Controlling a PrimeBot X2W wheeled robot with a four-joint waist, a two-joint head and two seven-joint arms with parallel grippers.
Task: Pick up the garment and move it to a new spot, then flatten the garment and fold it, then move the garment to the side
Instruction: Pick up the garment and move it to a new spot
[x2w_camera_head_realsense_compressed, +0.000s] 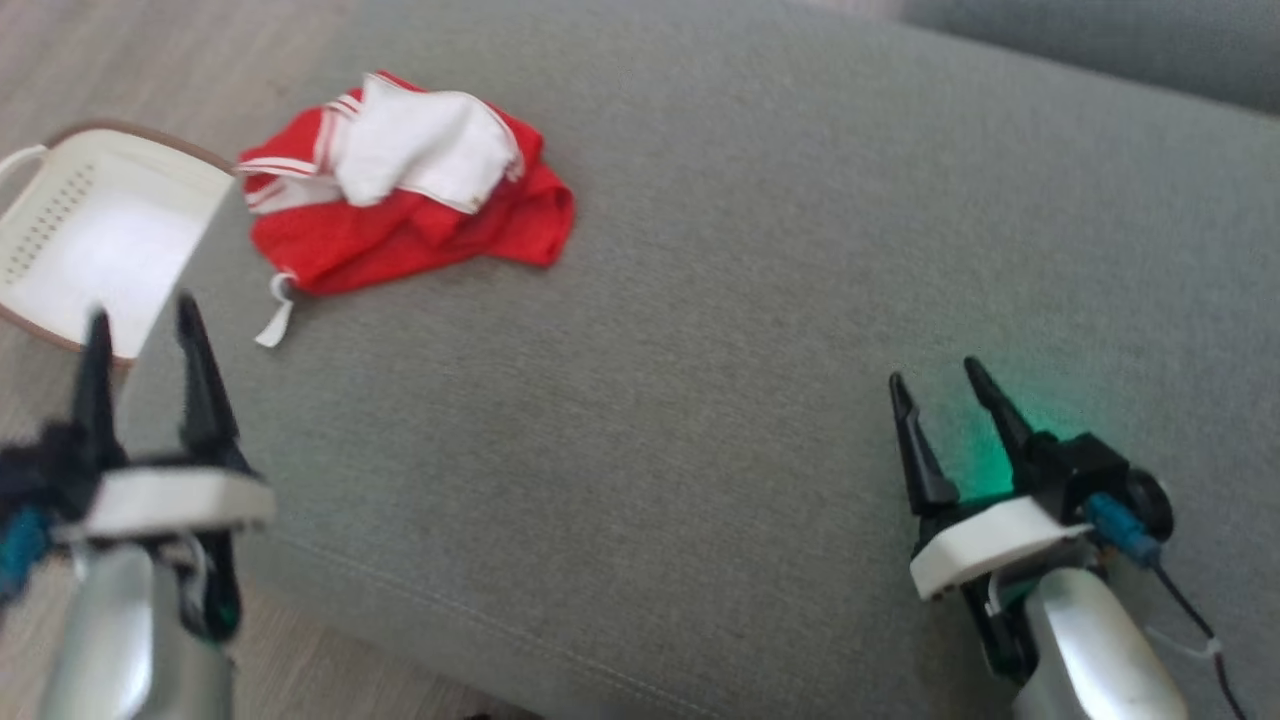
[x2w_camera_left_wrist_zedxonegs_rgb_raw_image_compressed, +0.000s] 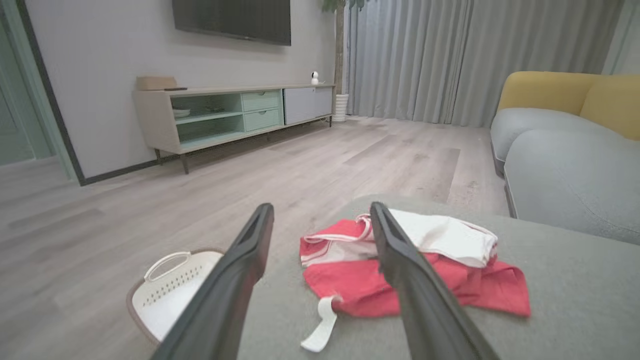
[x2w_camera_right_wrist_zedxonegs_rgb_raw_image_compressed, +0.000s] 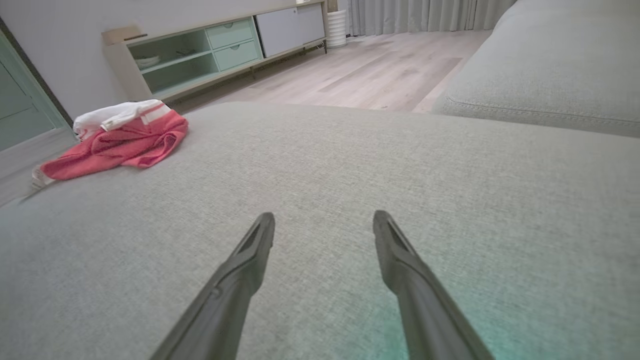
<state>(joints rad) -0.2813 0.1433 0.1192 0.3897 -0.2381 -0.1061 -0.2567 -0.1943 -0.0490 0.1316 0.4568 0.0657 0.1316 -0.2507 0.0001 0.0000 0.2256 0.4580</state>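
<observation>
No step looks done: the garment (x2w_camera_head_realsense_compressed: 420, 235) lies crumpled on the sofa (x2w_camera_head_realsense_compressed: 720, 330), with the left tool (x2w_camera_head_realsense_compressed: 141, 312) and right tool (x2w_camera_head_realsense_compressed: 935, 375) both open and empty.

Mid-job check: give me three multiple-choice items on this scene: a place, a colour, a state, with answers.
1. Where does the garment lie?
A) on the grey sofa cushion
B) in a basket
C) on the floor

2. What colours is the garment?
A) blue and grey
B) red and white
C) black

3. How does the left gripper stand?
A) shut on the garment
B) shut on nothing
C) open, holding nothing

Answers: 1 A, it rests on the cushion's top. 2 B, red cloth, white panel. 3 C, its fingers stand apart, short of the garment.
</observation>
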